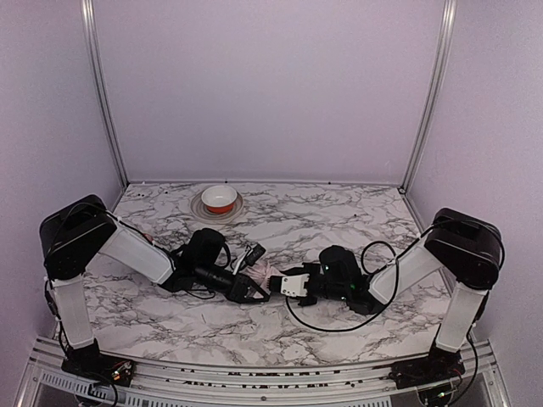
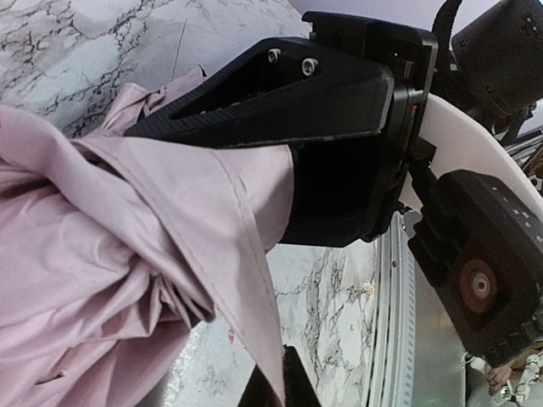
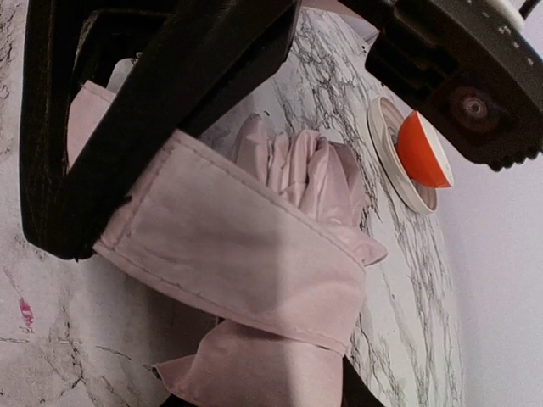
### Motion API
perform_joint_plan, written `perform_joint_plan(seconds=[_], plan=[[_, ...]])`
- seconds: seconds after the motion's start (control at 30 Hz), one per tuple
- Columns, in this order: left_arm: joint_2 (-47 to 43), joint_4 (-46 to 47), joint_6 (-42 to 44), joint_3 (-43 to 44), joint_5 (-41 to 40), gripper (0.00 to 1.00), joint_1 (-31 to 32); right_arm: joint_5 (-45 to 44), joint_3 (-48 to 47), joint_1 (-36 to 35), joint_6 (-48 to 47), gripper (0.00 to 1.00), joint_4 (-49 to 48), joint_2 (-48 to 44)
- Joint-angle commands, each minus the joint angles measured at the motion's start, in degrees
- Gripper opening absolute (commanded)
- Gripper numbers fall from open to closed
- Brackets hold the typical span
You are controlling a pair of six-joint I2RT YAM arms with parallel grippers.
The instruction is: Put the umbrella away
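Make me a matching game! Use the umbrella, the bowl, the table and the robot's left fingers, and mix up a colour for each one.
Things:
1. umbrella
2. bowl
3. table
4. left fingers

Colours:
A. black
B. pale pink
C. orange-red outside, white inside
D. white with dark veins

Pairs: 1-B, 2-C, 3-D, 4-A
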State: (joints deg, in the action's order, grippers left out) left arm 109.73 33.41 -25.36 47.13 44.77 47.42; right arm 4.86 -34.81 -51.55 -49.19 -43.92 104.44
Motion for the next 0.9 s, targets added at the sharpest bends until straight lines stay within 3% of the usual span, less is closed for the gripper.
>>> perform_joint_plan(seconds=[0.0, 0.23, 0.43, 0.57, 0.8, 0.87], plan=[[0.8, 2.7, -0.2, 0.4, 1.9, 0.0, 0.2, 0.5, -2.6, 0.7, 2.7, 0.0, -3.6, 0.1], [6.4, 2.7, -3.8, 0.4, -1.2, 0.0, -0.8, 0.5, -7.7, 1.5, 8.1, 0.02, 9.1, 1.6], [9.3, -4.0, 0.5, 2.4, -3.7, 0.0, -0.8, 1.3, -12.0, 1.6, 13.6, 0.26, 23.8, 1.3], [10.1, -11.6, 5.8, 3.8, -5.4, 0.0, -0.7, 1.2, -13.3, 1.6, 14.1, 0.5, 28.2, 1.1], [10.1, -12.9, 6.5, 3.8, -5.9, 0.0, -0.8, 2.5, -17.0, 1.6, 13.8, 0.78, 35.8, 0.4], [10.1, -12.9, 6.6, 3.6, -6.0, 0.0, -0.8, 1.5, -17.1, 1.6, 13.2, 0.8, 37.2, -0.1]])
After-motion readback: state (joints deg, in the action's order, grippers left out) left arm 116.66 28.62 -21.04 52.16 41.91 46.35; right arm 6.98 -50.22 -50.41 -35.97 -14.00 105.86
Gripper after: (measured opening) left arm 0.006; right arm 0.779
